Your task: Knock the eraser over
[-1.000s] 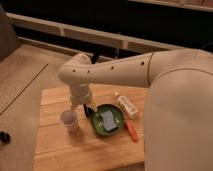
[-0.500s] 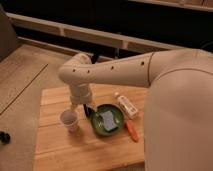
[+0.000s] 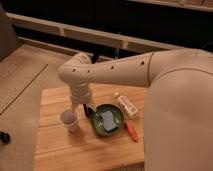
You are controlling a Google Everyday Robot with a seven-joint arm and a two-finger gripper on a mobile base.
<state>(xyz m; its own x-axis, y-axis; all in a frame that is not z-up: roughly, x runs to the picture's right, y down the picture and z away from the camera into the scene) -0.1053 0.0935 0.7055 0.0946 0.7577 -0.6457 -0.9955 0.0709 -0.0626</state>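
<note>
not done yet, judging by the layout. at lower centre of the frame, on the pale wooden slatted table [image 3: 55, 150], a round green bowl [image 3: 97, 128] holding a flat grey-blue rectangular block [image 3: 107, 119] (most likely the eraser, though hard to confirm). lying flat, just right of centre inside the bowl, touched by nothing else. no toppled or shoved object but a white bottle on its side to be seen anywhere on the boards.

gripper [image 3: 86, 108] hanging low under the thick cream-white arm [image 3: 115, 72], in the gap between a small white paper cup [image 3: 69, 120] on the left and the bowl's left rim. near both, contact with either not discernible. open or closed: partly open, with pale fingers showing beneath the wrist on either side of a dark shape. nothing evidently held.

right of the bowl, a white plastic bottle [image 3: 126, 105] on its side, angled toward the upper left. below it, close to the bowl's lower right rim, a slim orange stick-shaped thing [image 3: 131, 131].

left to do, as a judgement: carry the gripper over the rim to the block and push or tip it. probably a nudge against the bowl wall rather than a clean topple, given the block's flat rest in a dish.

compared with the frames half a second and a full second back: same arm pose, same spots for cup, bowl, block, bottle and orange thing. no shift worth naming.
</note>
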